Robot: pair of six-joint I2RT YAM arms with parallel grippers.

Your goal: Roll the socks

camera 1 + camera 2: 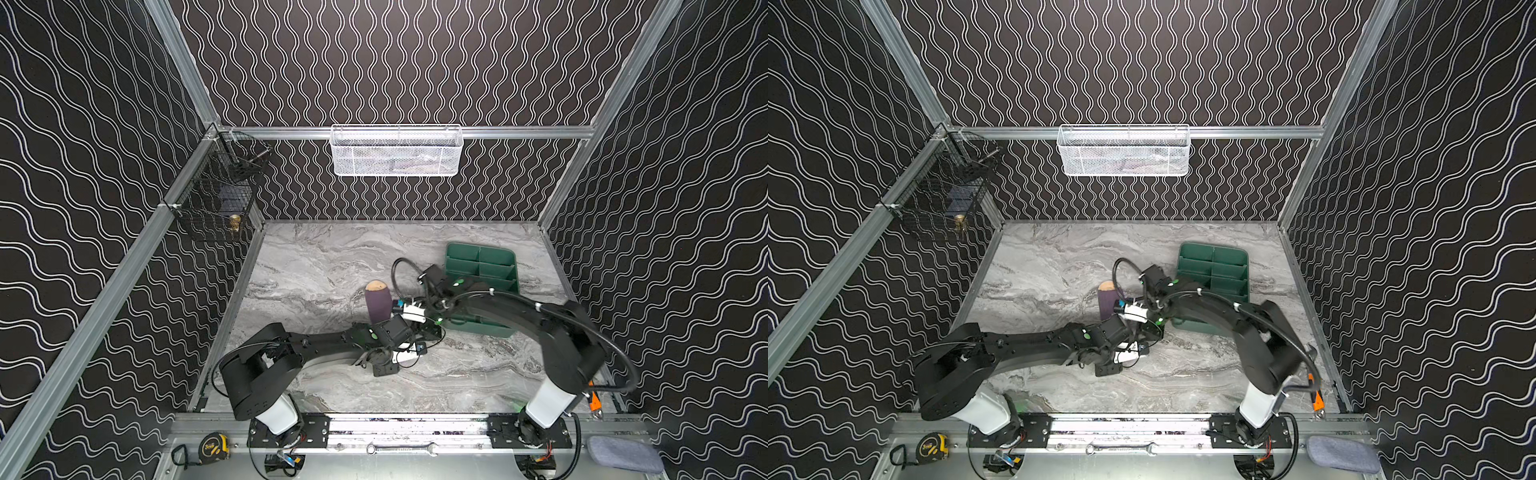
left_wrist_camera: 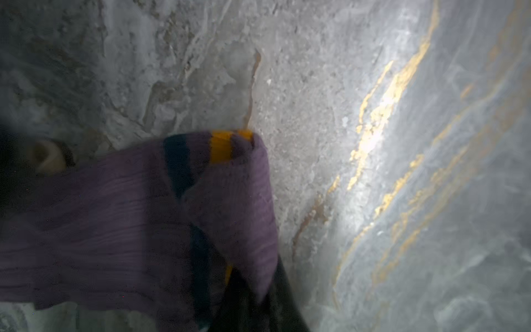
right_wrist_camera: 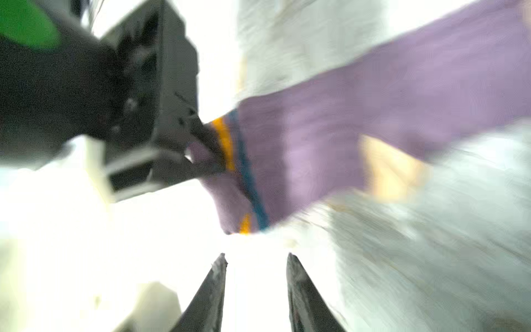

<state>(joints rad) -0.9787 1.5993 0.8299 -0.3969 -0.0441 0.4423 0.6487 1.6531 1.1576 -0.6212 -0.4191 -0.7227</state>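
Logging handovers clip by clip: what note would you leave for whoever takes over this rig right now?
Left gripper: shut on the striped cuff end of the purple sock.
Right gripper: open, holding nothing, just short of the cuff.
The purple sock lies mid-table, with its tan toe toward the far wall. The cuff end is curled over and the rest lies flat.
No second sock shows in any view. The green divided tray sits to the right of the sock.
Done: at most a first turn of the cuff.
Left: roll the sock to the toe, then find and roll the other.
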